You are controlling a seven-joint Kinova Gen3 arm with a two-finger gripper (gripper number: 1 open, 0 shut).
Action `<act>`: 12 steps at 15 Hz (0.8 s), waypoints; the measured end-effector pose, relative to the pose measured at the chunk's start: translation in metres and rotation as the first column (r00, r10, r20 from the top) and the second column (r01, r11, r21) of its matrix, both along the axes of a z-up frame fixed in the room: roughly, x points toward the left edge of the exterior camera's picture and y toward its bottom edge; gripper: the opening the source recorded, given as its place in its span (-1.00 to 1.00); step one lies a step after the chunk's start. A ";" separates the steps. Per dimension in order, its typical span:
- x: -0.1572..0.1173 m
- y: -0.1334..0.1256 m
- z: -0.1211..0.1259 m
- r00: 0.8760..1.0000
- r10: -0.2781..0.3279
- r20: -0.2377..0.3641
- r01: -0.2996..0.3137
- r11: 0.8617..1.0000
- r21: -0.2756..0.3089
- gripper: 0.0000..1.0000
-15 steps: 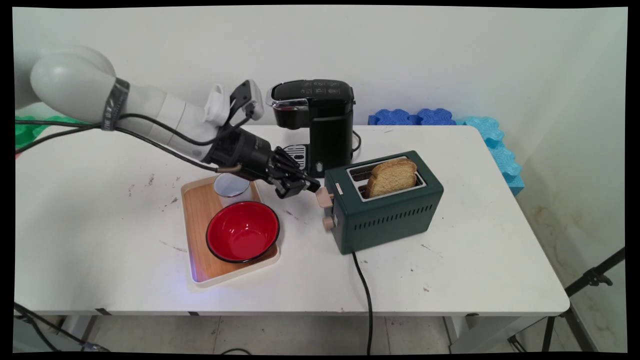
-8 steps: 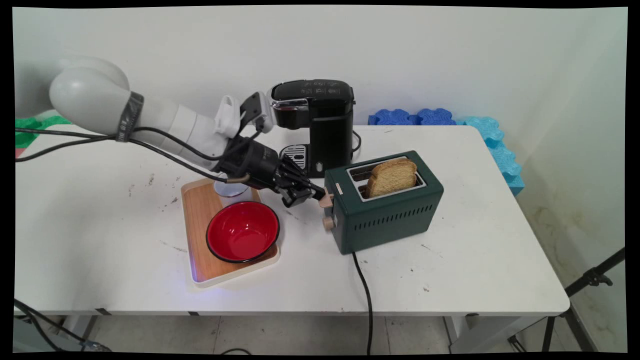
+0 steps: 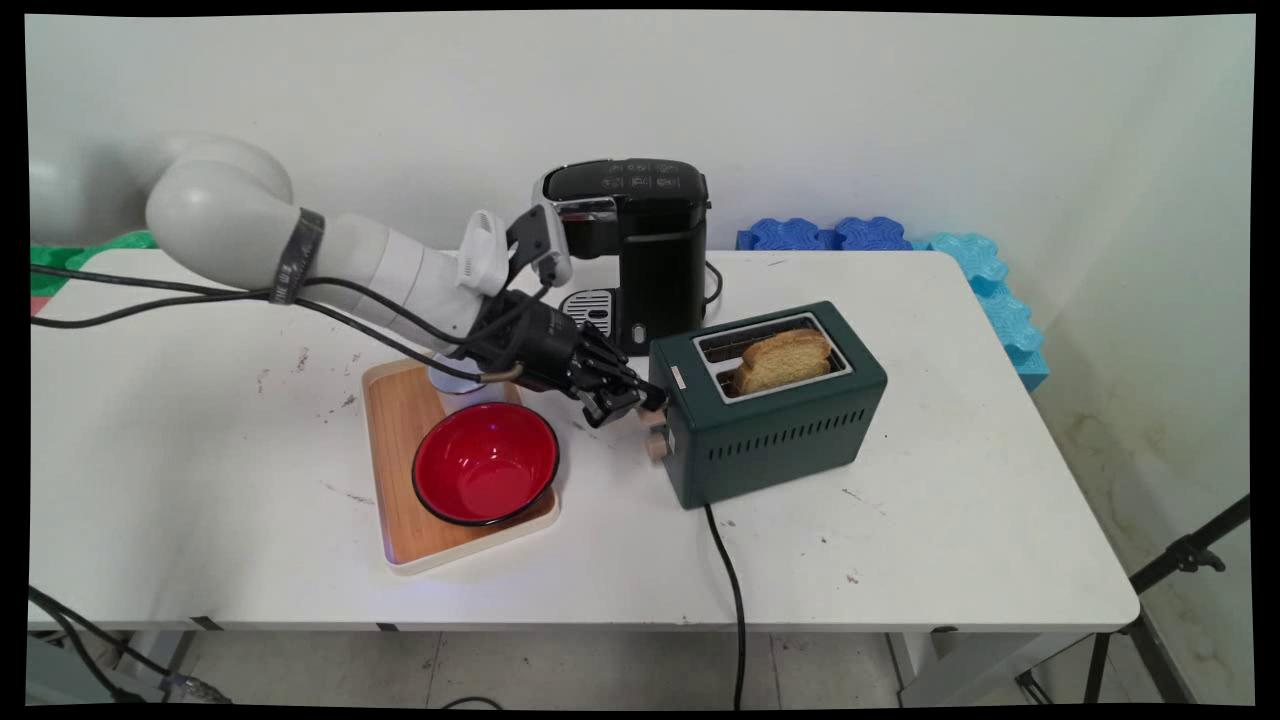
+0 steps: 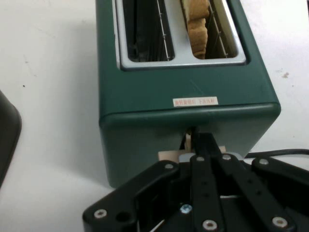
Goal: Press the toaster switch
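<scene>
White tabletop fills our view, and we read it from the near edge outward. Nearest to us lies a wooden tray (image 3: 400, 470) with a red bowl (image 3: 485, 462) on it. Just past the bowl, our gripper (image 3: 632, 402) reaches in from the left, its fingers pressed together on top of the beige lever (image 4: 189, 145) at the short end of the green toaster (image 3: 770, 420). The lever sits directly ahead of and under the fingertips, partway down its slot, with a round knob (image 3: 655, 447) below it. The toaster's long axis runs away from the gripper toward the right, in line with the reach. A slice of bread (image 3: 785, 358) sticks partly up out of the nearer slot; the farther slot is empty. Behind stands a black coffee machine (image 3: 640, 250), close to the wall.
</scene>
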State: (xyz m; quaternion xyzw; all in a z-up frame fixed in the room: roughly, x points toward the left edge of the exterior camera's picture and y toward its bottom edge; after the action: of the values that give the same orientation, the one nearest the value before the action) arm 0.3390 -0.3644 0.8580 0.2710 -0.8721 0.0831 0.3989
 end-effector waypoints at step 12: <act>-0.002 -0.006 -0.026 0.999 0.021 0.028 -0.021 1.000 0.012 -1.00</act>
State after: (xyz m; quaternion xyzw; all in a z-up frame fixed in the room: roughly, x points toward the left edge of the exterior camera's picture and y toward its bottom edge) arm 0.3367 -0.3704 0.8321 0.2814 -0.8752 0.0857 0.3840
